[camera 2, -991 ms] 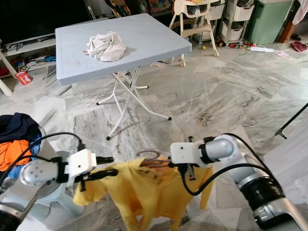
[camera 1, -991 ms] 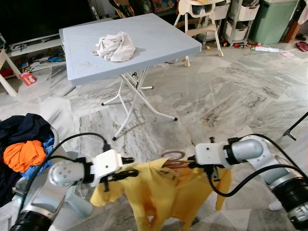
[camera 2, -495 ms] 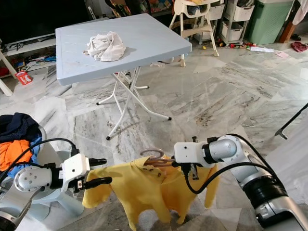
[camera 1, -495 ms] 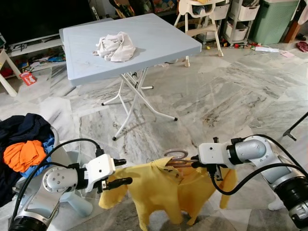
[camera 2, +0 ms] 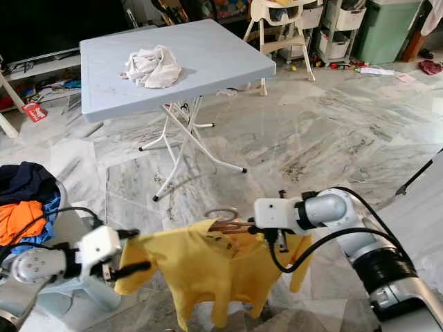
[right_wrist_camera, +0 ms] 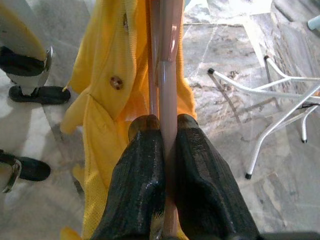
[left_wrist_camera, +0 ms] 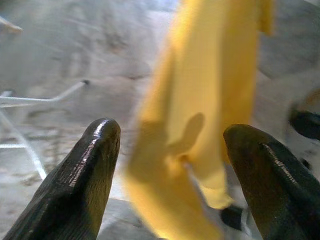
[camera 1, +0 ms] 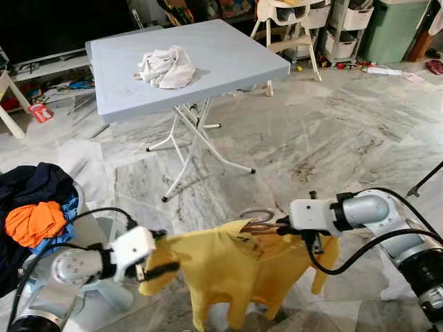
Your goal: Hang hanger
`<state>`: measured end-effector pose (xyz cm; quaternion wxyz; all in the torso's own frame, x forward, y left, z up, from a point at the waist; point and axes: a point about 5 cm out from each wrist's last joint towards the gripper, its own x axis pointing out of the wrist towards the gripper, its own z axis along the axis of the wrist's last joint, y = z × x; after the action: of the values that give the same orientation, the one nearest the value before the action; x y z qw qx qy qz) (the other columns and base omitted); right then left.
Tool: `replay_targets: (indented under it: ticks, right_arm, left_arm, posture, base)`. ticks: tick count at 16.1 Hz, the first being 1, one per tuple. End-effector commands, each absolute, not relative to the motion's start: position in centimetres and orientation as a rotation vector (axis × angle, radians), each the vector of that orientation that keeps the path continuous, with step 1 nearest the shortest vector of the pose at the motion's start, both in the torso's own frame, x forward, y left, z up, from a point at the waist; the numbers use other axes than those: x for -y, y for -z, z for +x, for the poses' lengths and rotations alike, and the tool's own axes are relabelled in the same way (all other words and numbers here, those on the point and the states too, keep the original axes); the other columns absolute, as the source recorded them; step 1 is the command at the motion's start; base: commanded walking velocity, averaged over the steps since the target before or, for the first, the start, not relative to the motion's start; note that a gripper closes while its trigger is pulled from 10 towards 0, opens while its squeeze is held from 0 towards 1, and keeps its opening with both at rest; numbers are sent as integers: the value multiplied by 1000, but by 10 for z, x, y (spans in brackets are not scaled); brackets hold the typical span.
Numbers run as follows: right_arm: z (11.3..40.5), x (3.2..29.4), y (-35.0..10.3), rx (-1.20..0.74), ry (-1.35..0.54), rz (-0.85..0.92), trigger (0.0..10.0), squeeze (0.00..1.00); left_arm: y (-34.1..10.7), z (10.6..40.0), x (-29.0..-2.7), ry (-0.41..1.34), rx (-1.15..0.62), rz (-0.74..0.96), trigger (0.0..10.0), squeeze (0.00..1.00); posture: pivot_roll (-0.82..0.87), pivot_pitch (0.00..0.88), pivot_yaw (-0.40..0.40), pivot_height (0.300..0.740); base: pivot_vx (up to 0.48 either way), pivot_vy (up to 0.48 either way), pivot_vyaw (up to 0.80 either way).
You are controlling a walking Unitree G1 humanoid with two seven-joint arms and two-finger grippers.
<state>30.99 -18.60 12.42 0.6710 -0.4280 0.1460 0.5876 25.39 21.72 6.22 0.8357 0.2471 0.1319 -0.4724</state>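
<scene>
Lower centre of the head views: my right gripper (camera 1: 282, 227) pinches the pink hanger (right_wrist_camera: 167, 65) bearing the yellow shirt (camera 1: 228, 266); my left gripper (left_wrist_camera: 167, 150) stands wide beside its sleeve. Keep the hanger level, its hook (camera 1: 256, 214) clear of fabric

silver arms (camera 1: 363, 211), black cables
</scene>
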Motion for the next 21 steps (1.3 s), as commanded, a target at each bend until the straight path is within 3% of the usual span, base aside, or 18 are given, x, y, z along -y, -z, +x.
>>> replay_targets:
  ticks: [1,4,8,9,10,11,12,13,21]
  right_arm:
    - [316,187,-141,-261,-1304,-981,0,0]
    - [317,187,-139,-256,-1303,-968,0,0]
    - [319,189,-144,-244,-1299,-962,0,0]
    - [320,191,-146,-243,-1291,-964,0,0]
    - [321,193,-148,-242,-1286,-965,0,0]
    - [322,195,-150,-241,-1280,-965,0,0]
    - [324,200,-154,-245,-1265,-973,0,0]
    - [324,200,-154,-246,-1265,-973,0,0]
    - [322,199,-156,-236,-1283,-953,0,0]
  left_arm:
    - [-75,262,-223,947,-221,511,10000,1000]
    - [-77,262,-224,923,-197,498,10000,1000]
    - [-53,251,-232,894,-297,445,10000,1000]
    - [-47,248,-232,895,-325,429,10000,808]
    - [-43,246,-233,891,-339,425,10000,0]
    - [-38,245,-234,885,-359,414,10000,0]
    - [-34,245,-236,867,-378,390,9098,0]
    - [-34,245,-236,857,-375,372,0,0]
    - [-34,254,-244,767,-351,351,0,0]
  posture:
    - [1,37,70,740]
    - [7,37,71,740]
    - [1,41,71,740]
    - [-1,42,70,740]
    - [-5,43,70,740]
    - [-7,43,69,740]
    - [-13,43,66,740]
    - [-14,43,66,740]
    - [-18,46,73,740]
  base:
    - [0,0,0]
    - [0,0,0]
    - [0,0,0]
    - [0,0,0]
    - [0,0,0]
    - [0,0,0]
    - [0,0,0]
    - [0,0,0]
    - [0,0,0]
